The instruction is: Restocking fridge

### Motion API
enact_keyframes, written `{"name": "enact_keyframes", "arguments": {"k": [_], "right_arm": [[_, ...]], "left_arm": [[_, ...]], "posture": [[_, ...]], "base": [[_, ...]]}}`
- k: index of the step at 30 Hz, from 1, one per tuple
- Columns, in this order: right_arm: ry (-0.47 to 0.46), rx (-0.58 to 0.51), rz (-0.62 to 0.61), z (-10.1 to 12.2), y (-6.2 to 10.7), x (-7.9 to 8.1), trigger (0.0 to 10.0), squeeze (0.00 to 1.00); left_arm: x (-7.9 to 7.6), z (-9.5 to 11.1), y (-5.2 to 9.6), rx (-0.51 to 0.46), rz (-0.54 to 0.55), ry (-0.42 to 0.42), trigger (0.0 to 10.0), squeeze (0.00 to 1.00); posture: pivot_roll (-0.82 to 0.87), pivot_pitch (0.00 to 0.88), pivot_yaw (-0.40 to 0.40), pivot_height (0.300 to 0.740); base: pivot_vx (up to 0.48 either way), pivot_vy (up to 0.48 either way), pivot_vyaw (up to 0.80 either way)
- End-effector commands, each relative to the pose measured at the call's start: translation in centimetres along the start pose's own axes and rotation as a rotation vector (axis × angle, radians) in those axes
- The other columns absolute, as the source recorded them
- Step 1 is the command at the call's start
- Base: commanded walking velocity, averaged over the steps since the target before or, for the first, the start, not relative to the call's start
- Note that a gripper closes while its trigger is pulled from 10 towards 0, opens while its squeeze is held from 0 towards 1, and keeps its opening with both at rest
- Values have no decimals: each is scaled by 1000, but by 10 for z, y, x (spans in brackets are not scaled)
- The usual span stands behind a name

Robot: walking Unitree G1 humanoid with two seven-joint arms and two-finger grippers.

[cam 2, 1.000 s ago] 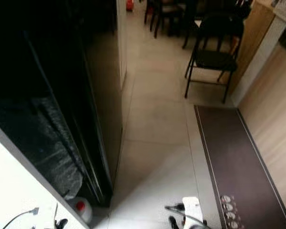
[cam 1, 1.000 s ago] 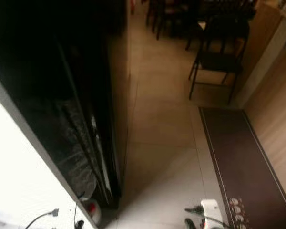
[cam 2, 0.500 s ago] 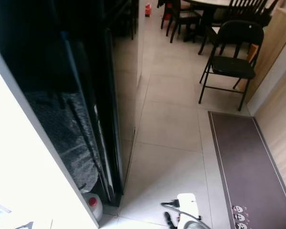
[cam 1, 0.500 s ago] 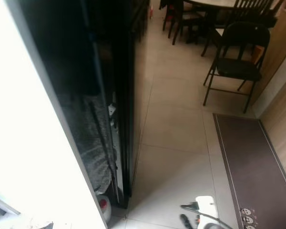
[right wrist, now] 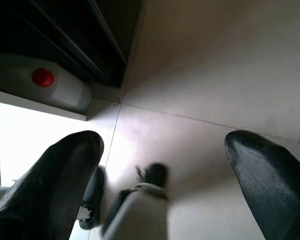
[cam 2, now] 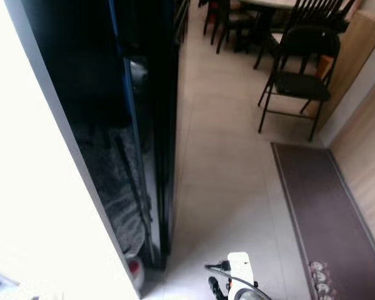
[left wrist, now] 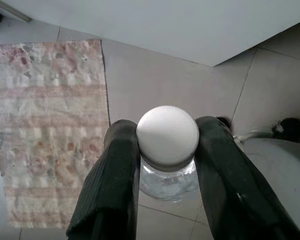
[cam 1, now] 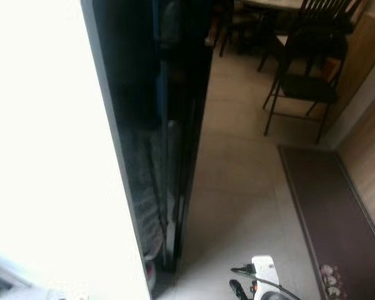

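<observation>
Ahead and to the robot's left, the head views show a bright white panel reaching down to the floor, with a tall black cabinet [cam 2: 156, 94] just beyond it; what lies between them is too dark to make out, perhaps shelving. A pale tiled floor [cam 2: 225, 169] runs past a brown runner mat [cam 2: 319, 206] toward a black folding chair [cam 2: 297, 81] and a dining table further back. None of these crowds the fridge; the white panel is what stands nearest.

Down the left wrist, the left gripper [left wrist: 167, 150] clamps the neck of a clear bottle [left wrist: 167, 135] under its white cap, held over the tiles beside a patterned rug [left wrist: 45, 130]. So the bottle is in hand but not yet shelved; reaching into the fridge and setting it down seems to be what is left.

Down the right wrist, the right gripper [right wrist: 175, 170] hangs spread wide and empty above the floor, near a white jug with a red cap [right wrist: 42, 82] tucked under the cabinet.
</observation>
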State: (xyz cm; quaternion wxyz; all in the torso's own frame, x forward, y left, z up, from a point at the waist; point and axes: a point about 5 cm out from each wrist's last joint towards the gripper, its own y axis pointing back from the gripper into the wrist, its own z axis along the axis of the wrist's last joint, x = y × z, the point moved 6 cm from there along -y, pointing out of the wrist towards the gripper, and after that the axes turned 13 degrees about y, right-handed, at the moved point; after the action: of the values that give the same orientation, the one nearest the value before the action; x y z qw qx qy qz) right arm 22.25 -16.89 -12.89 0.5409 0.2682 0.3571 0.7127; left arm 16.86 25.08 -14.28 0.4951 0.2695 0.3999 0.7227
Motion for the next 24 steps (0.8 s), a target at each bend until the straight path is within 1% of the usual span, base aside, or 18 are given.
{"name": "enact_keyframes", "arguments": {"k": [1, 9, 17, 20, 23, 24], "right_arm": [[-7, 16, -19, -6, 2, -7, 10000, 0], [-6, 8, -34, -5, 2, -8, 10000, 0], [-7, -3, -42, -3, 2, -9, 10000, 0], [-5, -9, -62, -2, 3, -12, 10000, 0], [12, -40, -87, 2, 3, -15, 10000, 0], [6, -68, -115, 6, 4, -18, 10000, 0]], "left_arm": [[-5, 0, 0, -1, -9, -7, 10000, 0], [-6, -1, 0, 0, -12, -13, 10000, 0], [-4, -1, 0, 5, -10, -28, 10000, 0], [-5, -2, 0, 7, -12, -31, 10000, 0], [-7, -2, 0, 7, -14, -33, 10000, 0], [-9, -2, -1, 7, -16, -35, 10000, 0]], "posture": [[83, 0, -16, 740], [81, 0, -15, 740], [71, 0, -14, 740], [70, 0, -14, 740], [68, 0, -12, 740], [65, 0, -11, 740]], "base": [[0, 274, 0], [0, 270, 0], [0, 0, 0], [0, 0, 0], [0, 0, 0], [0, 0, 0]]}}
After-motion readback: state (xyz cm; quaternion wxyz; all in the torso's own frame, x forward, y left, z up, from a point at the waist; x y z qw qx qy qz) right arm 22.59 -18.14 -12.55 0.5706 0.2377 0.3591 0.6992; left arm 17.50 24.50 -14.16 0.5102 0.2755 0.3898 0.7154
